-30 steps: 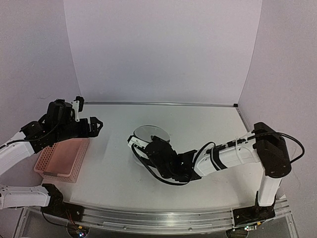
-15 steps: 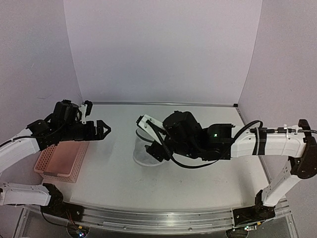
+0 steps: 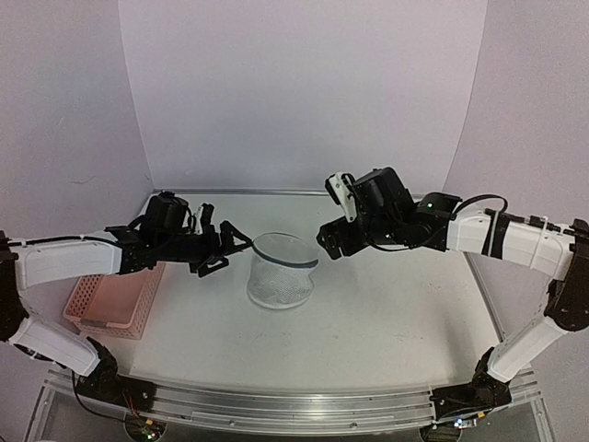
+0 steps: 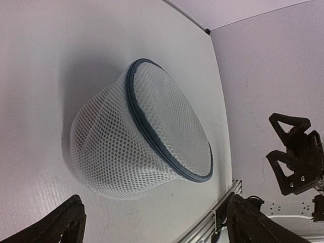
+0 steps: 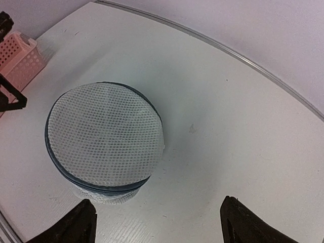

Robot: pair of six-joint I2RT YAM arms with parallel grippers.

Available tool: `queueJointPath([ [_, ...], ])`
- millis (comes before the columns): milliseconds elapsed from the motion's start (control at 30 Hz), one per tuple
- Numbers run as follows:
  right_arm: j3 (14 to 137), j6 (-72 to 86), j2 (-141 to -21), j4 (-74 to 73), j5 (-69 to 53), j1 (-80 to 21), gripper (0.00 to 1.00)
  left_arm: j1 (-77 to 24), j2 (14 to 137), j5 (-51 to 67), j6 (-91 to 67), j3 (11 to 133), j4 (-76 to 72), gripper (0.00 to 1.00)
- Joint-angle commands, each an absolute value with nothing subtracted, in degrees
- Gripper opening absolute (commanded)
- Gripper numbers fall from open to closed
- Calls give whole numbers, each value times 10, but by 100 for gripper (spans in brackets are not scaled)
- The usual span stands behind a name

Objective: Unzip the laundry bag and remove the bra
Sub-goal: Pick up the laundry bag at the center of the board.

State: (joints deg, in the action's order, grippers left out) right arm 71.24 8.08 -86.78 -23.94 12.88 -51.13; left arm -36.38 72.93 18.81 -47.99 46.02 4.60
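On the table [image 3: 396, 313] — laundry bag [image 3: 281, 276], lid-up.

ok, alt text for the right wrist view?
A white mesh laundry bag stands on the table, seen from above, its round top ringed by a dark rim. The right gripper, open, frames the bottom edge; a pink basket shows at top left.

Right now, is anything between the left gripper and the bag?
Nothing visible. Only bare table lies between the open left gripper and the bag. The basket sits behind that gripper, off the line, and the right gripper hangs on the bag's other side.
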Motion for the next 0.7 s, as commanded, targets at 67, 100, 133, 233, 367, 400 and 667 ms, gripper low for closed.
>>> queueJointPath([
  [67,680,180,-855,-220,99,-484,87,-388,831,246,-627,513,-75,93],
  [100,673,186,-854,-215,97,-482,87,-394,844,248,-635,523,-75,92],
  [133,666,189,-853,-206,93,-480,87,-398,859,252,-642,535,-75,92],
  [233,641,193,-846,-186,88,-476,87,-409,905,279,-660,569,-75,88],
  [367,614,200,-839,-164,85,-473,87,-415,941,292,-669,598,-75,80],
  [400,608,201,-838,-160,85,-473,87,-415,945,294,-669,604,-75,78],
  [667,579,211,-841,-132,68,-472,87,-415,966,314,-665,614,-71,34],
])
